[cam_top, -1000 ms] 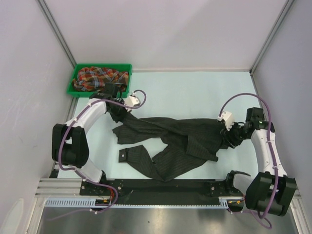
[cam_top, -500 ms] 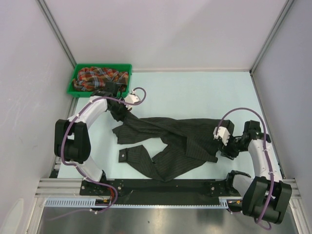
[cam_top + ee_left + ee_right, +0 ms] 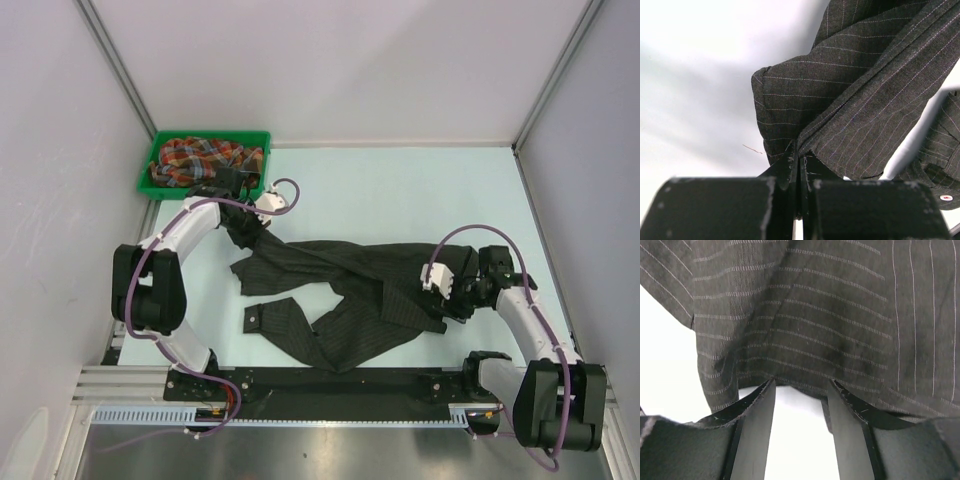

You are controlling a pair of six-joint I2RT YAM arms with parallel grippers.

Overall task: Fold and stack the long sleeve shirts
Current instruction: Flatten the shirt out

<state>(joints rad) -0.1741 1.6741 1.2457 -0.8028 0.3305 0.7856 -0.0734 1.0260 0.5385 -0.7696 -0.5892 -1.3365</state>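
Note:
The black pinstriped shirt lies crumpled and spread across the table's middle. My left gripper is shut on its far left corner; the left wrist view shows the jaws pressed together on a fold of the cloth. My right gripper is at the shirt's right edge. In the right wrist view it is open, with the shirt's hem lying across its fingertips and bare table between the fingers. The plaid shirt lies bunched in the bin.
The green plastic bin stands at the far left corner, just behind my left gripper. Grey walls enclose the table on three sides. One sleeve with a cuff trails toward the near edge.
My right arm has swung nearer and to the left along the shirt's right edge. My left gripper has stayed shut on the shirt's corner, barely moving.

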